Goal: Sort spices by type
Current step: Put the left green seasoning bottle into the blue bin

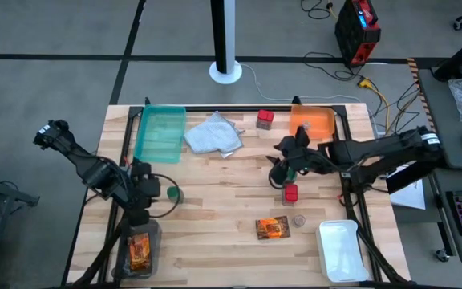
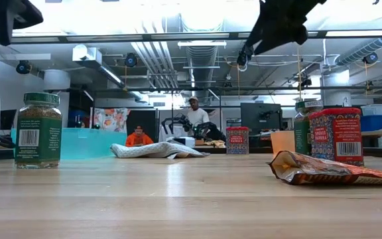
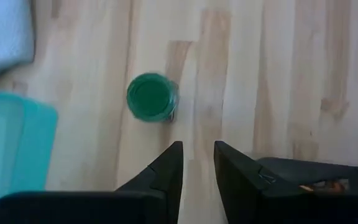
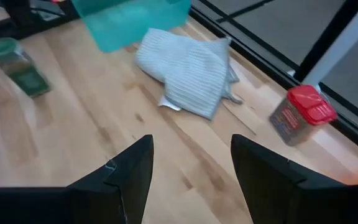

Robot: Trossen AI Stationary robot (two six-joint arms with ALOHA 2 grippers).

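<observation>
A green-capped jar [image 1: 172, 193] [image 3: 151, 98] stands upright on the table just ahead of my left gripper [image 1: 149, 191] [image 3: 197, 152], which hovers above it with a narrow gap between its fingers. My right gripper [image 1: 281, 164] [image 4: 191, 155] hangs half open over mid-table, high in the low view [image 2: 270, 26]. Below it stand a second green-capped jar [image 1: 292, 171] [image 2: 302, 126] and a red box [image 1: 290, 193] [image 2: 337, 136]. Another red box [image 1: 265, 119] [image 4: 302, 113] stands at the far edge. An orange-brown packet [image 1: 272, 228] [image 2: 330, 169] and a tiny grey jar [image 1: 299, 218] lie nearer.
A teal tray [image 1: 160, 132] and an orange tray [image 1: 315, 122] sit at the far edge with a pale grey cloth [image 1: 212, 135] between them. A white tray [image 1: 342, 249] is at the near right. Another packet [image 1: 139, 250] lies in a container at the near left.
</observation>
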